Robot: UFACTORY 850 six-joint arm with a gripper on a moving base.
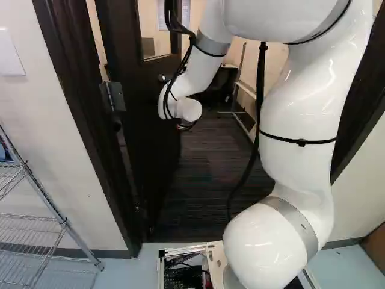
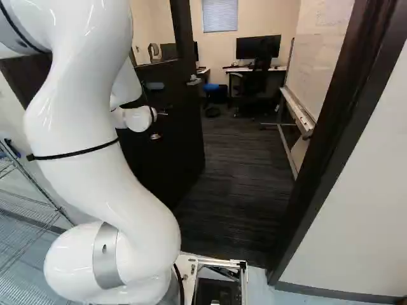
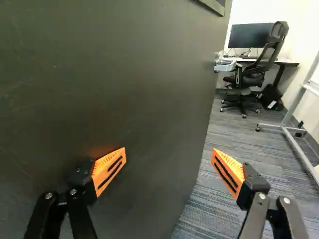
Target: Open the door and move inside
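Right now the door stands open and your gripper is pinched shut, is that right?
Not quite: the gripper is open, not shut. The wrist view shows its fingers spread wide apart, gripping nothing. The door does stand open, as you say.

Arm (image 1: pixel 298 126): rises from lowest joint (image 1: pixel 261 247), bends above the left base view's top edge | forearm (image 1: pixel 203 66): slants down and ahead | wrist (image 2: pixel 137 119): extends forward | gripper (image 1: pixel 187 126): fingers stand wide apart, orange pads (image 3: pixel 109 169) face each other
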